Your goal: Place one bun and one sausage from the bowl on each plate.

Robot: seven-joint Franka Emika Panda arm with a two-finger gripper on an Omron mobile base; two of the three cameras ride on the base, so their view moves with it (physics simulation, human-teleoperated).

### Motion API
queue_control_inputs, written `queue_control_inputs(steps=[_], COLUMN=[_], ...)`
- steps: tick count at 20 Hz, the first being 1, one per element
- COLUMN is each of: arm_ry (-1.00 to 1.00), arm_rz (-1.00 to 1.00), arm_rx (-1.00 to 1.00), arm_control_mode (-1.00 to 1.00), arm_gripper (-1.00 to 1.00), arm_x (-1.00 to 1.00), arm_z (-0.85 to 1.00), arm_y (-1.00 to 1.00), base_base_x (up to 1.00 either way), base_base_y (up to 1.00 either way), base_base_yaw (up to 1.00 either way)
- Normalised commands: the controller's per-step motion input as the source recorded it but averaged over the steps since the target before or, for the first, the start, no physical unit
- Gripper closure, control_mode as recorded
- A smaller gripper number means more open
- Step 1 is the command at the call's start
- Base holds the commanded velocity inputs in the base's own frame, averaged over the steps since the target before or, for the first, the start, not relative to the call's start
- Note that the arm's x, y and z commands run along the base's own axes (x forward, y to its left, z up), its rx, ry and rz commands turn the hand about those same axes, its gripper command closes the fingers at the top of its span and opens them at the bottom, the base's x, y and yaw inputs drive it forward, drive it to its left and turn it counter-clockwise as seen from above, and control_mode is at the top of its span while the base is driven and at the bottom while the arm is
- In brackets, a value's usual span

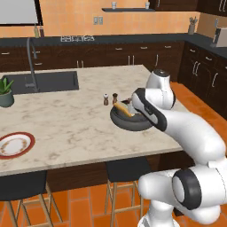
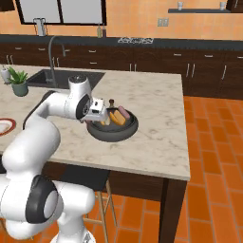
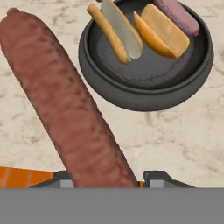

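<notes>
A dark red-brown sausage (image 3: 65, 100) runs slantwise through the hand view, its lower end between my gripper's fingertips (image 3: 159, 178). My gripper (image 3: 107, 179) is shut on it and hangs above the counter beside the dark bowl (image 3: 144, 98). In the bowl lie two yellow-orange buns (image 3: 114, 33) (image 3: 164, 30) and a paler pink sausage (image 3: 177, 15). From the right base view, the gripper (image 2: 99, 118) hovers at the near left rim of the bowl (image 2: 114, 133). A white plate (image 1: 15, 145) with a red-brown rim sits far left on the counter.
Two small shakers (image 1: 110, 98) stand just behind the bowl (image 1: 131, 122). A sink (image 1: 42, 82) with a faucet and a potted plant (image 1: 5, 93) are at the far left. Stools (image 1: 124, 177) stand under the counter's near edge.
</notes>
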Motion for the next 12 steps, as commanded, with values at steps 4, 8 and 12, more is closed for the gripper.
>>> queue_control_inputs(steps=[4,8,12], arm_ry=[0.00,-0.06,0.00], arm_rz=[-0.03,0.00,0.00], arm_rx=[0.00,0.00,0.00], arm_control_mode=[-1.00,-1.00,1.00], arm_gripper=[1.00,1.00,1.00], arm_x=[-0.36,-0.30,0.00], arm_z=[0.75,0.01,0.00], arm_y=[-0.09,0.00,0.00], base_base_x=[0.00,0.00,-0.05], base_base_y=[0.00,0.00,0.47], base_base_yaw=[0.00,0.00,0.00])
